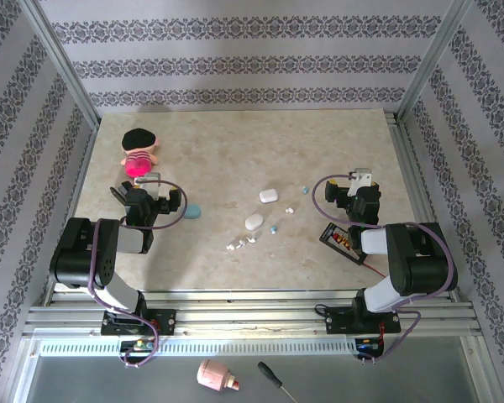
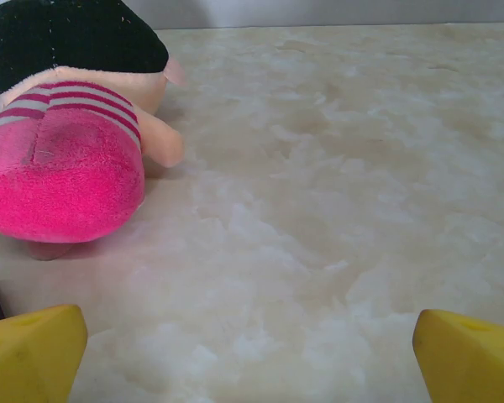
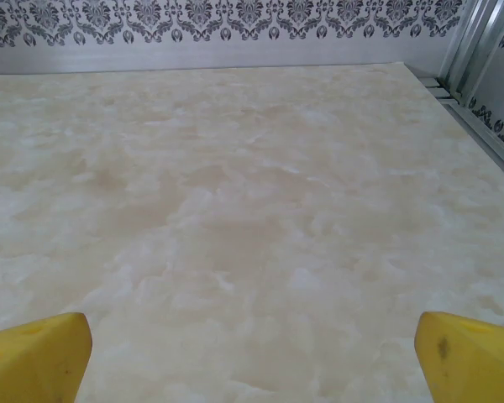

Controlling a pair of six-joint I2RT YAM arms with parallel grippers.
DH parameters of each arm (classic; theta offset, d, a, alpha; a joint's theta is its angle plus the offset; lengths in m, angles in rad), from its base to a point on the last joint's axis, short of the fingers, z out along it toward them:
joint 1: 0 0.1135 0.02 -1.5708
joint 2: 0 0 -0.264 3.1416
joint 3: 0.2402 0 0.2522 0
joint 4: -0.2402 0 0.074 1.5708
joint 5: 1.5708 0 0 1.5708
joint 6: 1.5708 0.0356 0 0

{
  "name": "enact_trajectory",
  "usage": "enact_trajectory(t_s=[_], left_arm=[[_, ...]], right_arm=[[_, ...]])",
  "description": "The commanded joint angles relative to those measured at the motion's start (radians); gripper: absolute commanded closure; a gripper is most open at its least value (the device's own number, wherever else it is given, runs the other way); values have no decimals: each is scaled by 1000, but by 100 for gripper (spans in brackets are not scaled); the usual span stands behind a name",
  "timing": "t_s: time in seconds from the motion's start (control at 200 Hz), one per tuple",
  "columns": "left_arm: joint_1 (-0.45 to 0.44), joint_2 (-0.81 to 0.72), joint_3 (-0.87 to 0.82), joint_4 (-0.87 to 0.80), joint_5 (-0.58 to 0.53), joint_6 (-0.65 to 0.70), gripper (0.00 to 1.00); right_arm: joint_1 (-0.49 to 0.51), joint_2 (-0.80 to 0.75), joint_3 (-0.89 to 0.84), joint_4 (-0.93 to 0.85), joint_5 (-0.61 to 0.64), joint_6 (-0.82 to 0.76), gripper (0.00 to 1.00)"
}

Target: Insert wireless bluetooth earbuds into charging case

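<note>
From above: finds the white earbuds strung in a short row mid-table, rising rightward, and the teal earbuds dotted onward toward the right gripper. Places one white case just beyond the row, another white case farther back, a teal case near the left gripper. Judges the buds feather-light, hard, slick, likely to skitter; suggests pinching across the fat body, fingertips low. Cannot tell any bud's long axis or heading at this size. Left wrist: shows yellow fingers spread wide, holding nothing, with a plush toy ahead-left. Right wrist: shows yellow fingers likewise parted and empty above the marble table.
</note>
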Motion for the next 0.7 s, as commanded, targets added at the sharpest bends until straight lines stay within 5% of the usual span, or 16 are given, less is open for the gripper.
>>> enact_trajectory(t_s=[0.0, 0.695], left_arm=[[8, -2, 10, 2, 11, 7, 1], [8, -2, 10, 2, 10, 7, 1]], right_arm=[[11, 7, 12, 20, -21, -12, 2], [9, 6, 9, 23, -27, -12, 2]])
